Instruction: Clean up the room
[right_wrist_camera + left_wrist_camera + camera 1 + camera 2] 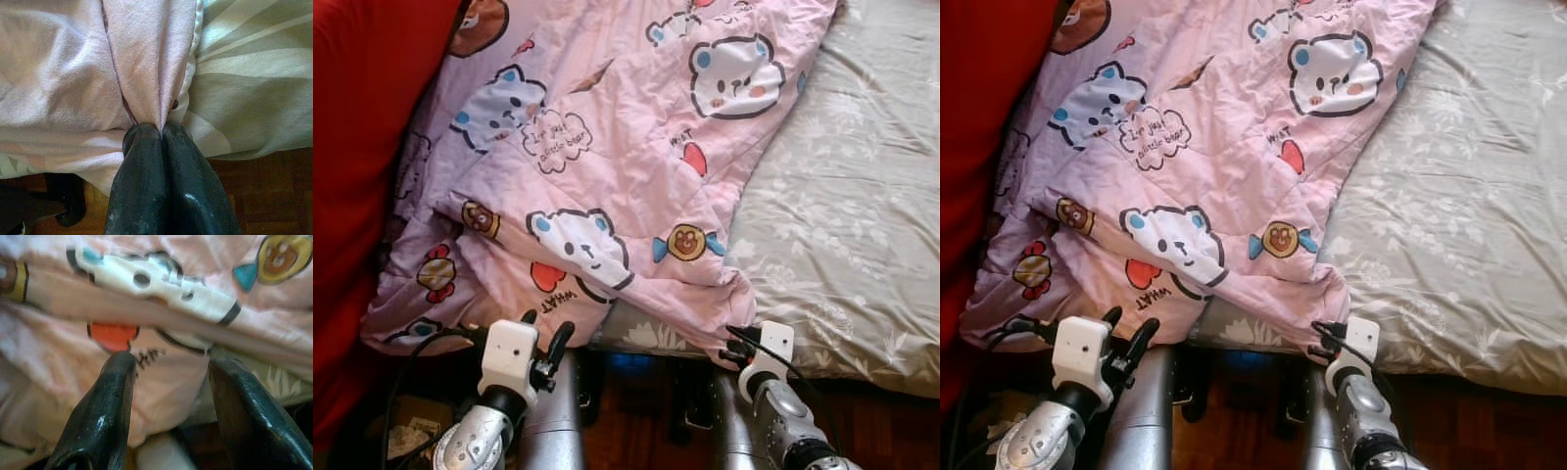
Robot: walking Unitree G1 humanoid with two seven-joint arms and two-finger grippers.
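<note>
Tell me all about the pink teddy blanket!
The blanket is soft, quilted pink cloth printed with bears, candies and speech bubbles. It lies crumpled across the bed's grey flowered sheet, with a red cloth alongside. The right gripper pinches a fold at its corner; the left gripper is open by its edge.

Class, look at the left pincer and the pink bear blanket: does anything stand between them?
Nothing visible does. The left pincer is open just short of the pink bear blanket, with only a gap before its hanging edge. The right pincer is shut on the blanket's corner.

The right gripper (pixel 162 128) pinches the pink quilt (pixel 142 73), jaws closed, beside the grey sheet (pixel 254 88).
</note>
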